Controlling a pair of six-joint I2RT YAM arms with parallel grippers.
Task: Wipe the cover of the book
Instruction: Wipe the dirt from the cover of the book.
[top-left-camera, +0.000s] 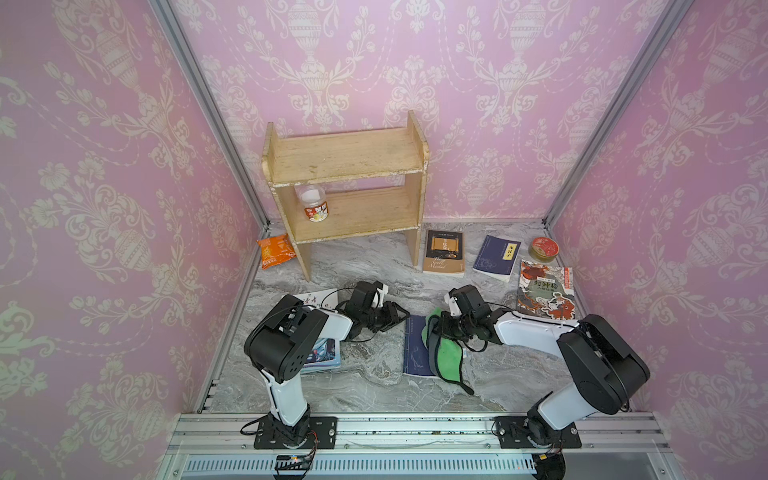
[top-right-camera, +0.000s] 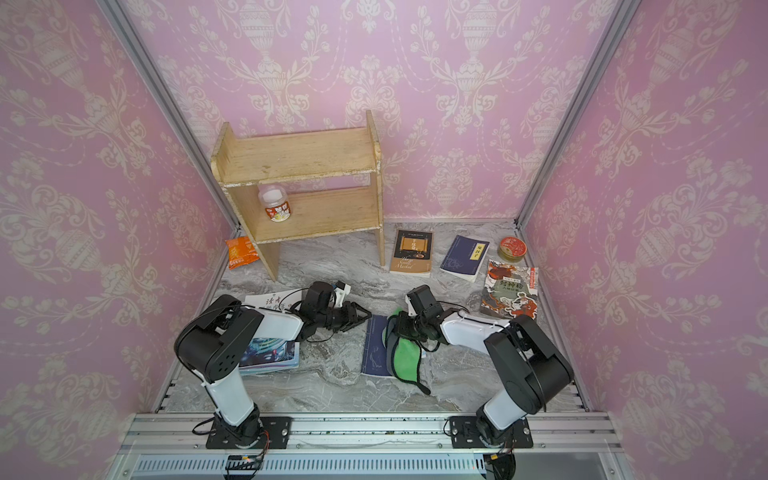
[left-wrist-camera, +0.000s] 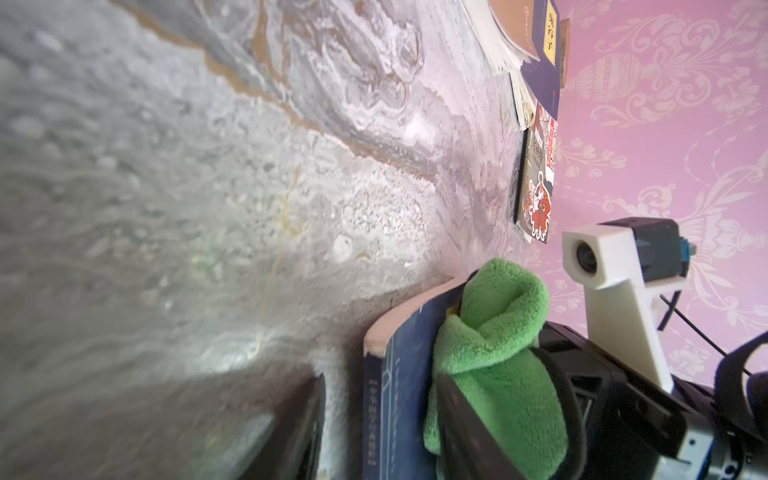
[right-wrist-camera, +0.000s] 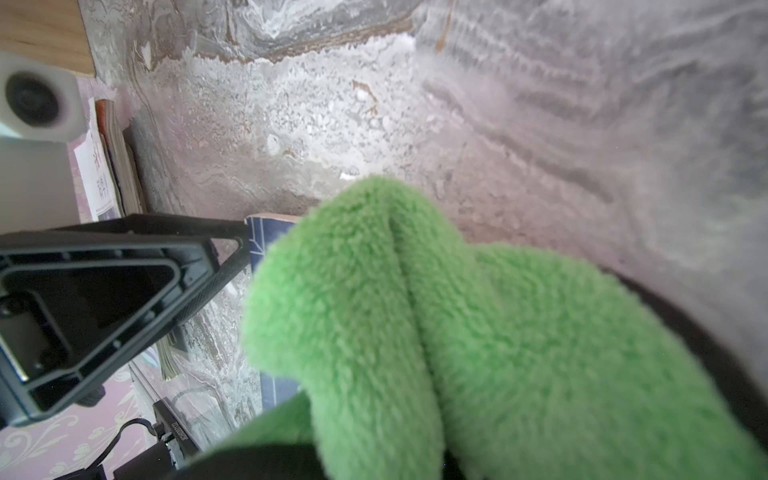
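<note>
Right wrist view — green cloth (right-wrist-camera: 457, 332) hides most of the book (right-wrist-camera: 266, 239).

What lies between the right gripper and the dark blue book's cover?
The green cloth: the right gripper pinches it, and it drapes over the dark blue book, as both top views show.

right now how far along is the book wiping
Done: right gripper is shut on the green cloth, lying on the dark blue book. In hand: cloth covers the book's right part; left gripper open at its far edge. Left: the bare strip; how much is wiped, cannot tell.
</note>
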